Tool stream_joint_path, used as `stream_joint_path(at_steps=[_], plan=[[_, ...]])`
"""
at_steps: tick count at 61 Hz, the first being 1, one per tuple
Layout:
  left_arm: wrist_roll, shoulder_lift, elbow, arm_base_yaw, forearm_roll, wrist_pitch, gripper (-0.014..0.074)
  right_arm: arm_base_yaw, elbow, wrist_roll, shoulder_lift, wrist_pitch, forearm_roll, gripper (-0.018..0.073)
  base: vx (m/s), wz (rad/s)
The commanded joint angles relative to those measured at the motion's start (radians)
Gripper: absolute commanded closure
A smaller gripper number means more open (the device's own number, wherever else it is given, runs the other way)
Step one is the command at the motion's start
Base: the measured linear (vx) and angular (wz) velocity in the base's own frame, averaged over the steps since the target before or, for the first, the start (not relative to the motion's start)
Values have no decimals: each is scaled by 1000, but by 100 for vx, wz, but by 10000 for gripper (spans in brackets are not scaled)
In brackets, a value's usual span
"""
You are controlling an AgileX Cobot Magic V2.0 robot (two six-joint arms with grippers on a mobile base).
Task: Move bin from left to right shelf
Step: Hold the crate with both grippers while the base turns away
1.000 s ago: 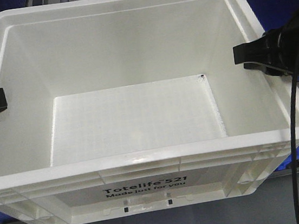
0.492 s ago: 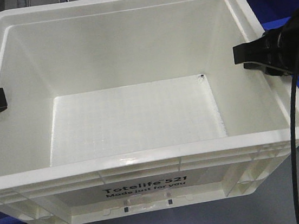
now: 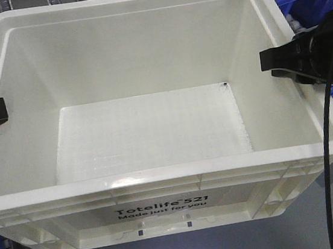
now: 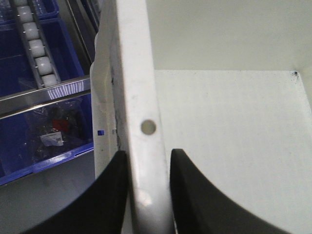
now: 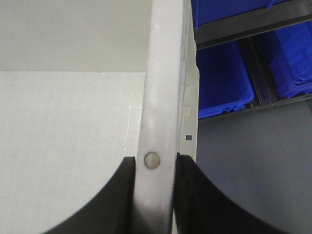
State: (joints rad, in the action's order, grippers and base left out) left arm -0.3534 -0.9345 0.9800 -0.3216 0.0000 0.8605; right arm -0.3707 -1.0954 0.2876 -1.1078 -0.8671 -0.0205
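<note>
bin point(image 3: 149, 132): large white tote, open top up, empty; fills most of the front view, level, carried by its 2 short-side rims.
bin support: clamped between both grippers; whether anything is under it cannot be told.
print point(image 3: 162, 208): black "Totelife 521 Made just for you" on the near long wall, facing the camera.
left gripper point(image 4: 148, 157): clenched on the bin's left rim, 1 black finger inside the wall, 1 outside, both touching it.
rim hole point(image 4: 148, 127): small round hole in the left rim, just above the left gripper's fingertips.
right gripper point(image 5: 154, 162): clenched on the bin's right rim, 1 finger each side of the wall, both pressed against it.
rim stud point(image 5: 152, 159): small round pale stud in the right rim, between the right gripper's fingertips.
black speck point(image 3: 225, 85): dark mark at the far right corner of the bin's inner floor.
cable point(image 3: 329, 159): black, hanging from the right arm down past the bin's near right corner.
blue bins point(image 5: 222, 83): on shelf rails beyond the bin's right side; another blue bin point(image 4: 44, 141) by the left side, clear bags of small parts inside.
roller track point(image 4: 34, 44): row of white rollers on the shelf, left of the bin.
floor point(image 5: 253, 170): grey, visible below the bin's right side.
</note>
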Motion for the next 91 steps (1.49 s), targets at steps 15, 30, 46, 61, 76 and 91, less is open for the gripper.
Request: stream_joint_path(at_steps=[15,30,46,61,76,91], plan=[[26,26,37,5,99,-80,492,14,-39,-33,36,111,-102,564,-6,-34],[26,26,37,5,99,-80,492,14,-39,-33,36,111,-102,564,-6,-38],[26,26,37,5,99,-80,492,14,-39,-33,36,111,-102,564,-3,-45],[26,26,37,5,99,-80,492,14,-39,-33,36,111,-102,564,1,-54],[26,26,37,5,99,-80,492,14,-39,-33,36,111,-102,564,7,-55],[26,26,37,5,99,-80,492,14,-39,-33,36,111,-102,564,9,-44]])
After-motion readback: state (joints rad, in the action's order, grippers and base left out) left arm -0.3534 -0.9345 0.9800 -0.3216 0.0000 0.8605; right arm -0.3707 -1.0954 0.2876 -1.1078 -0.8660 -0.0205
